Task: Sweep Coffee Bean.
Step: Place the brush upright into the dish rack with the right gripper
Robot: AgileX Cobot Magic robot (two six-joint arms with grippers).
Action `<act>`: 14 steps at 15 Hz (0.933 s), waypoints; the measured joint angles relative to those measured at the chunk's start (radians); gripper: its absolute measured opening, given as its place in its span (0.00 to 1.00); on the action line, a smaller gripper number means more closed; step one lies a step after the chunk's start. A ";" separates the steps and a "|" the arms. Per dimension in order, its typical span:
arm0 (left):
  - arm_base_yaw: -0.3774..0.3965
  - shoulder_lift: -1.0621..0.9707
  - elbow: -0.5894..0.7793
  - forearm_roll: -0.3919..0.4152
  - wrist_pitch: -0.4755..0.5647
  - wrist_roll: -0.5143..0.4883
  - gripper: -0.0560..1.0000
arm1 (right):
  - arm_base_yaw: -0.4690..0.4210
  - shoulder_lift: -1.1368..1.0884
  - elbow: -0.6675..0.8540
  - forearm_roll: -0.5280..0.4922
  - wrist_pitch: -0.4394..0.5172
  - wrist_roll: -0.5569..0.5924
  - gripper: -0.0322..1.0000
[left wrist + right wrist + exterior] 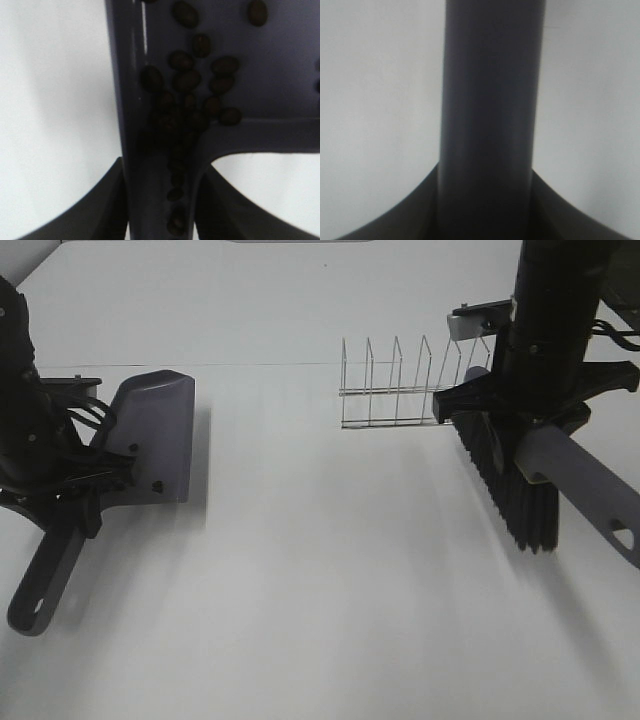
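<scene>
Left gripper [161, 207] clamping dustpan [155, 435] handle, right gripper [487, 202] clamping brush [518, 508]; coffee beans [187, 82] sitting loose, light, probably rolling easily: keeping pan level.

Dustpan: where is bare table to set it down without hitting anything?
The widest bare table lies between the dustpan and the brush, in front of the wire rack. Another bare strip runs behind the rack. It is crowded at right, where brush and rack sit close.
</scene>
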 joint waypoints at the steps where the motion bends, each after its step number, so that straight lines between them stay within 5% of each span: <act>1: 0.000 0.000 0.000 0.001 0.000 0.001 0.37 | 0.000 0.045 -0.049 0.000 0.000 0.002 0.36; 6: 0.000 0.000 0.000 0.005 0.000 0.001 0.37 | -0.005 0.260 -0.325 0.006 -0.002 0.027 0.36; 14: 0.000 0.000 0.000 0.012 -0.001 0.001 0.37 | -0.080 0.299 -0.344 0.081 0.005 -0.006 0.36</act>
